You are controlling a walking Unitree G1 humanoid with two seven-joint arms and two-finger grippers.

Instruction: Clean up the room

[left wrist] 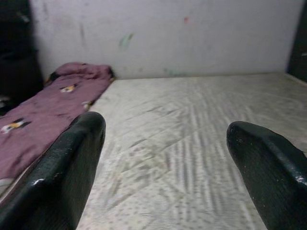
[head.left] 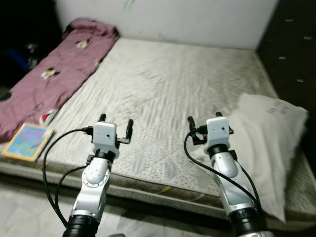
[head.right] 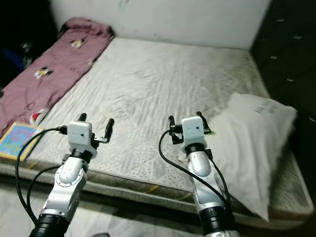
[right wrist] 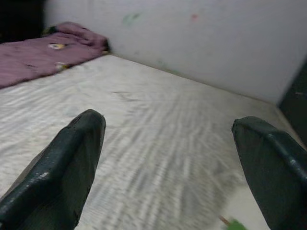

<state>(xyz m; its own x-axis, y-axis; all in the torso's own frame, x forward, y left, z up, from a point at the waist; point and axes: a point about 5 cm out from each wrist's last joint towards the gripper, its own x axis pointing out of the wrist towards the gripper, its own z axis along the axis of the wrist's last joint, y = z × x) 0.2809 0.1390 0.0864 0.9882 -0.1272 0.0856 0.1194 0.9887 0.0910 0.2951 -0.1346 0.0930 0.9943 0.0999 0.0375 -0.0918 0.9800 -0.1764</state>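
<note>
We judge the tidying barely begun: on the mattress (head.left: 173,84) a purple blanket (head.left: 54,74) lies rumpled along our left edge, a book (head.left: 28,141) sits at the near left corner, and a white pillow (head.left: 266,143) sags over the near right edge. Our 2 grippers, left (head.left: 116,124) and right (head.right: 186,120), hover above the near edge with fingers spread wide, holding and touching nothing.

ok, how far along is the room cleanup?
Nothing looks done yet. Both the left pincer and right pincer hover open and empty over the mattress. Still left: the maroon blanket bunched along the left side, the colourful book at the left corner, and the white pillow at the right edge.
</note>
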